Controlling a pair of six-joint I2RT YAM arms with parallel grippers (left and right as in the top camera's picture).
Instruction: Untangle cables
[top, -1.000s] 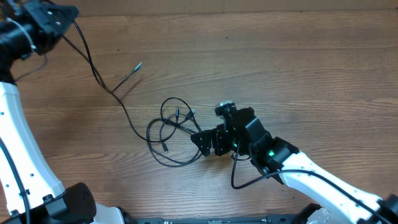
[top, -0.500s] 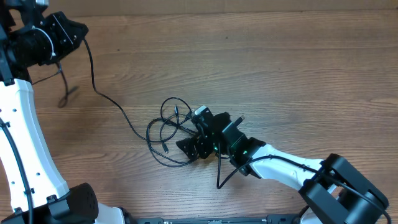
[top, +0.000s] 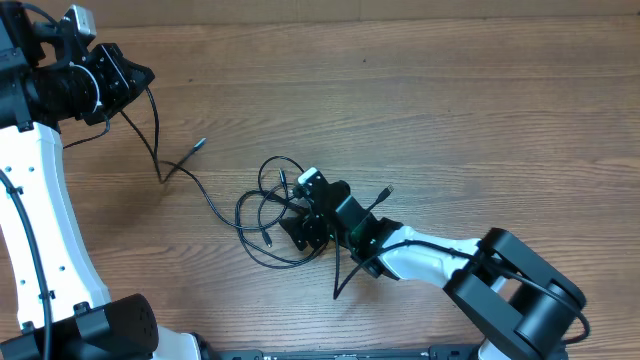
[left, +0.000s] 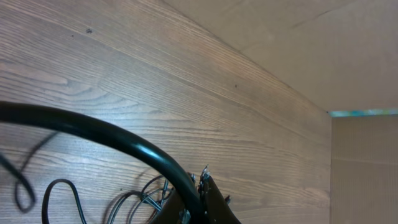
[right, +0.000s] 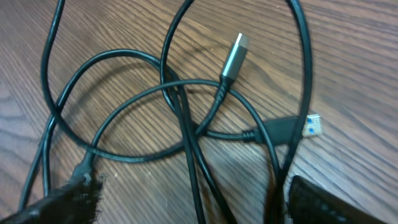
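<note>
Overhead, I am watching the left gripper (top: 138, 78) at the far left of the brown wood-grain table (top: 480, 110). Its jaws are pressed together, pinching one thin black cord (top: 152, 130) that is running down and right into the knot of thin black cables (top: 262, 205) near the middle. The right gripper (top: 299, 212) is sitting on the knot's right edge. I am judging this to be the pulling-apart step: one strand drawn out, the rest not yet freed.

Through the left wrist camera I am seeing that cord (left: 124, 140) arcing close across the lens, with the knot (left: 146, 196) small beyond it. The fingers themselves are showing at the bottom centre.

Through the right wrist camera the jaws are standing spread, one fingertip (right: 65, 200) at each lower corner, with crossed loops (right: 180, 93) lying between. A silver-tipped plug (right: 235, 56) and a pale flat connector (right: 311, 126) are resting on top. Next I am expecting to need to close on a single strand, not the crossing, and hold it down while the left pulls.
</note>
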